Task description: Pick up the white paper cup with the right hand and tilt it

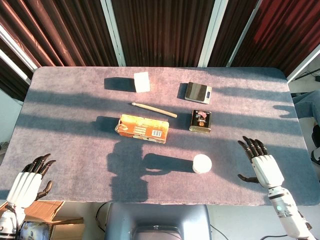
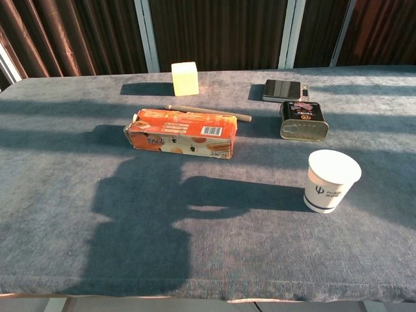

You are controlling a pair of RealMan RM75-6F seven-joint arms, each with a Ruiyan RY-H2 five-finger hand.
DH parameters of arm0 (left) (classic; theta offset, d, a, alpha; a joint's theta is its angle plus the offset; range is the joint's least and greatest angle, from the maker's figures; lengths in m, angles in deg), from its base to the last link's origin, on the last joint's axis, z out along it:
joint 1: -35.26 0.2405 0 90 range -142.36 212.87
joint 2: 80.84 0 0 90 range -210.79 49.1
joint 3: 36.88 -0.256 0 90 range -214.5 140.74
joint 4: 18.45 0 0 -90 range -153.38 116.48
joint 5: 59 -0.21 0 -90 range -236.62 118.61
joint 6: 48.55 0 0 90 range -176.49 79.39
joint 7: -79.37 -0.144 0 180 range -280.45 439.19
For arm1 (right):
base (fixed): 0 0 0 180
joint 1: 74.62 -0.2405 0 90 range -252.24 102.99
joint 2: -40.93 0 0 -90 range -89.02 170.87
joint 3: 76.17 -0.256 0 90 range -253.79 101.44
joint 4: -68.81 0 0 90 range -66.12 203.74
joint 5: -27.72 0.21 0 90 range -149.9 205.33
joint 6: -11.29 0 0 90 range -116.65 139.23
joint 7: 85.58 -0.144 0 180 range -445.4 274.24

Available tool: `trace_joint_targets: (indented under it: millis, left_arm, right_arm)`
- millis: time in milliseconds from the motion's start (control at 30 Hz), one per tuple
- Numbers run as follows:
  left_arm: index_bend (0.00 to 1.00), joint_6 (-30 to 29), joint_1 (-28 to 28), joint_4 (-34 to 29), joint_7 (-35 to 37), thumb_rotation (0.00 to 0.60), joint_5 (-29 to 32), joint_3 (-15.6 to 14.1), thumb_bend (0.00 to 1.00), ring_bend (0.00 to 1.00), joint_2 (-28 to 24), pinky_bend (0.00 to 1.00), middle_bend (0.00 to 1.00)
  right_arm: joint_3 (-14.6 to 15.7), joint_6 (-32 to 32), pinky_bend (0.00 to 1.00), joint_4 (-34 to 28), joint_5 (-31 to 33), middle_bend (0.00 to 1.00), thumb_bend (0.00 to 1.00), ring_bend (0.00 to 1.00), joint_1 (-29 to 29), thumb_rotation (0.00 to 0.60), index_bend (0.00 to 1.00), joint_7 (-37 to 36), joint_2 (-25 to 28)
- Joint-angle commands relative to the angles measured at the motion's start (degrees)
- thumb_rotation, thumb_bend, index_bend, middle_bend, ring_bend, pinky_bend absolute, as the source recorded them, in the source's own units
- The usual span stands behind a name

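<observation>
The white paper cup [image 1: 202, 163] stands upright near the table's front edge, right of centre; the chest view shows the cup [image 2: 332, 180] with a blue mark and stripe. My right hand [image 1: 262, 165] hovers open to the right of the cup, fingers spread and pointing away, a clear gap between them. My left hand [image 1: 31, 181] stays open at the front left corner, over the table. Neither hand appears in the chest view.
An orange carton [image 1: 142, 128] lies at the centre, a thin stick [image 1: 154, 110] behind it. A dark tin [image 1: 200, 120] and a small scale [image 1: 198, 92] sit behind the cup. A pale cube [image 1: 142, 81] stands at the back.
</observation>
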Motion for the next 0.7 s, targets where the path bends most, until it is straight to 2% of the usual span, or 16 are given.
trace_joint_targets:
  millis: [33,267,433,700]
  left_arm:
    - [0.21,-0.2,0.1,0.0,0.3,0.600,-0.1,0.0,0.40,0.10,-0.1,0.29,0.07]
    - [0.21,-0.6,0.3,-0.1,0.6,0.600,-0.5,-0.2,0.40,0.10,-0.3,0.29,0.07]
    - [0.21,-0.8,0.4,-0.1,1.0,0.600,-0.6,-0.2,0.40,0.10,-0.4,0.29,0.07]
    - [0.21,-1.0,0.5,-0.1,1.4,0.600,-0.7,-0.2,0.40,0.10,-0.6,0.29,0.08]
  right_arm:
    - [1.1,4.5,0.21,4.2,-3.4,0.04,0.21,0.05,-4.3,0.600,0.07,-8.8,-2.2]
    - [1.5,9.9,0.21,6.3,-4.4,0.06,0.21,0.06,-8.9,0.600,0.07,-13.3,-5.4]
    - [1.2,11.4,0.24,8.6,-4.4,0.11,0.21,0.10,-11.0,0.600,0.11,-13.3,-8.6]
    - [0.9,11.1,0.38,11.8,-4.2,0.25,0.21,0.27,-12.1,0.600,0.29,-13.4,-12.1]
